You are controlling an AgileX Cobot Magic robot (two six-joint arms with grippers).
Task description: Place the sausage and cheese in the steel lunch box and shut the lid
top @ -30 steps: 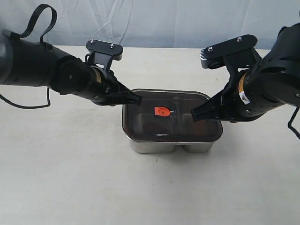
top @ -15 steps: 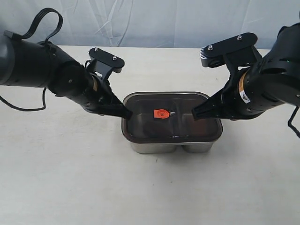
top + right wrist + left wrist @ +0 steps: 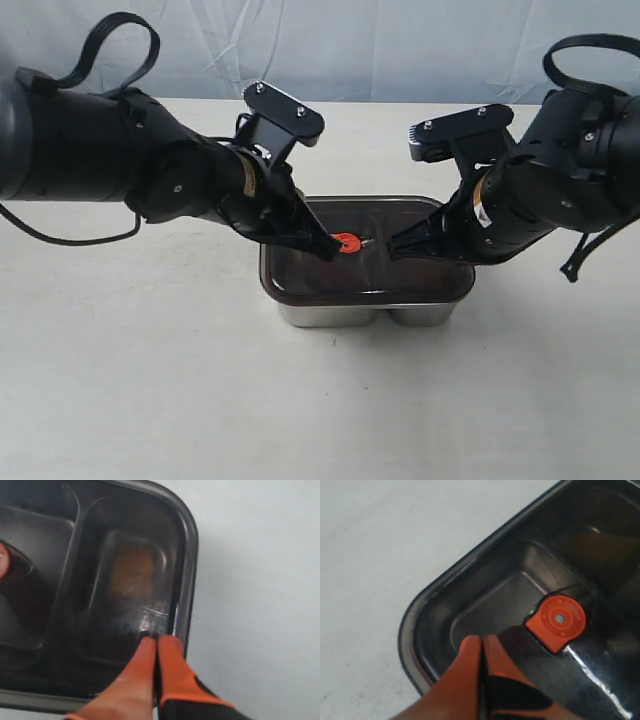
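The steel lunch box stands mid-table with the dark translucent lid lying on top of it. The lid's orange valve tab shows at its centre. My left gripper is shut and empty, its tips over the lid just left of the tab. My right gripper is also shut and empty, its tips over the lid near its right rim. Through the lid a dull yellowish patch, the cheese, shows faintly. The sausage is hidden under the lid.
The pale table spreads on all sides of the box. A light cloth backdrop hangs behind it. Both arms lean in over the box from left and right.
My left gripper has swung from the lid's left rim inward to just beside the orange tab. The right gripper has shifted slightly left over the lid. The lid stays on the box.
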